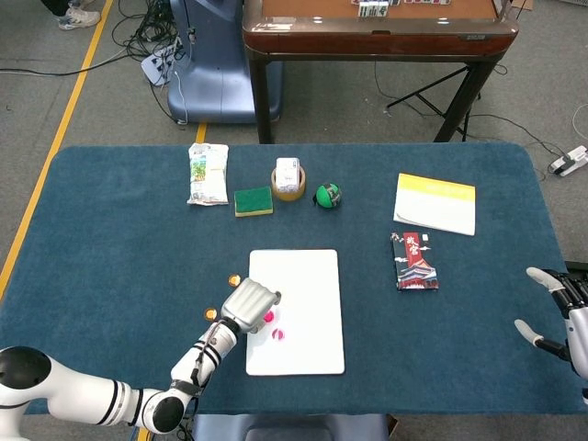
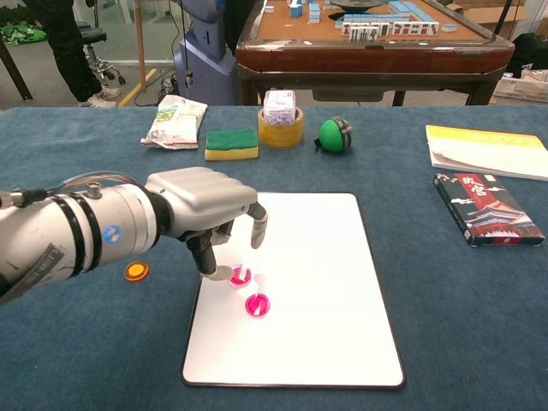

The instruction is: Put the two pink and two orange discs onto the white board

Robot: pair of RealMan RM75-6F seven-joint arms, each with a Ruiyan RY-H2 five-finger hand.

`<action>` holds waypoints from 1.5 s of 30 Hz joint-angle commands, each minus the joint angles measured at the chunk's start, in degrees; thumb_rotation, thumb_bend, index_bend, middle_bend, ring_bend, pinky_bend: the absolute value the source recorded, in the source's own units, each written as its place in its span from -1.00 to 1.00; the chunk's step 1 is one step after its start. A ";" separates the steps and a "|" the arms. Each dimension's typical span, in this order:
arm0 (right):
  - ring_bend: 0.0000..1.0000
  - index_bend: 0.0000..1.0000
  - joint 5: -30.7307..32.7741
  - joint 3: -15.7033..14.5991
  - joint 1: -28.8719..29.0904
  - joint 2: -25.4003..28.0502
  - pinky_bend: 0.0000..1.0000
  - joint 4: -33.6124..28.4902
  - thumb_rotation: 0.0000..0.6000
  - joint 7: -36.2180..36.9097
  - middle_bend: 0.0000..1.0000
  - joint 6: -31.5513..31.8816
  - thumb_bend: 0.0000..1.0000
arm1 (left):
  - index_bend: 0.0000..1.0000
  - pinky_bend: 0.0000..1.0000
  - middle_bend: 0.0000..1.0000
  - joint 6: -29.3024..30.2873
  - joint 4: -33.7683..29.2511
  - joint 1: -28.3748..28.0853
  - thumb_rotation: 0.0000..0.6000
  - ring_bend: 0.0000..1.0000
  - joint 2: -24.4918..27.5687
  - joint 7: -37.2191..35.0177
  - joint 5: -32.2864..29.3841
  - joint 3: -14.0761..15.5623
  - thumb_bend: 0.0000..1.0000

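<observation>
The white board [image 1: 308,276] [image 2: 317,257] lies at the table's middle front. Two pink discs rest on its left part: one [image 2: 239,276] [image 1: 268,317] right at my left thumb tip, the other [image 2: 257,303] [image 1: 280,334] just in front of it. My left hand [image 2: 205,214] [image 1: 250,303] hovers over the board's left edge, its fingers lifted apart from the disc. One orange disc [image 2: 135,271] [image 1: 210,314] lies on the cloth left of the board, and a second orange disc [image 1: 234,279] lies by the board's far left corner. My right hand [image 1: 560,312] sits at the table's right edge, fingers spread, empty.
At the back stand a snack packet [image 2: 175,122], a green sponge [image 2: 231,143], a tape roll [image 2: 281,124] and a green ball [image 2: 335,134]. A yellow-white booklet [image 2: 488,151] and a dark red box [image 2: 488,208] lie to the right.
</observation>
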 commanded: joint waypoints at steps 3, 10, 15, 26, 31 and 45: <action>-0.49 -0.53 -0.04 -0.03 -0.01 0.01 -0.36 0.00 1.00 0.02 -0.43 -0.01 -0.95 | -0.15 1.00 1.00 0.84 -0.45 0.21 1.00 1.00 0.30 0.20 0.01 0.67 -0.41; -0.49 -0.53 -0.01 -0.05 0.18 0.07 -0.36 -0.06 1.00 0.03 -0.43 -0.42 -0.95 | -0.05 1.00 1.00 4.00 -3.20 1.94 1.00 1.00 2.93 0.65 1.43 2.93 -0.41; -0.49 -0.53 -0.09 -0.13 0.42 -0.02 -0.36 -0.13 1.00 -0.45 -0.43 -0.93 -0.95 | -0.02 1.00 1.00 6.10 -4.76 3.67 1.00 1.00 4.88 0.43 2.23 4.41 -0.41; -0.49 -0.53 0.37 -0.07 0.98 -0.29 -0.36 -0.59 1.00 -1.86 -0.43 -2.13 -0.95 | 0.01 1.00 1.00 7.20 -6.06 6.96 1.00 1.00 8.78 -2.01 2.92 5.97 -0.41; -0.49 -0.53 0.39 -0.13 1.09 -0.38 -0.36 -0.70 1.00 -2.27 -0.43 -2.38 -0.95 | 0.01 1.00 1.00 6.54 -5.46 7.80 1.00 1.00 8.84 -2.91 3.69 6.36 -0.41; -0.49 -0.53 0.76 -0.06 1.27 -0.35 -0.36 -0.69 1.00 -2.32 -0.43 -2.79 -0.95 | 0.01 1.00 1.00 4.09 -0.76 10.01 1.00 1.00 7.55 -5.69 3.74 6.52 -0.41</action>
